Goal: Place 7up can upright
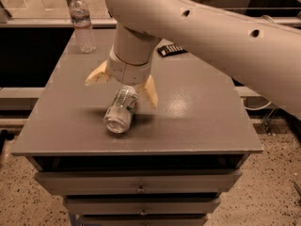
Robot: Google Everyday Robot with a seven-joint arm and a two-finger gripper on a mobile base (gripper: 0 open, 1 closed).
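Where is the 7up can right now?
In the camera view, the 7up can lies on its side left of centre near the front edge of the table, just below the open gripper, whose fingers flank its far end.
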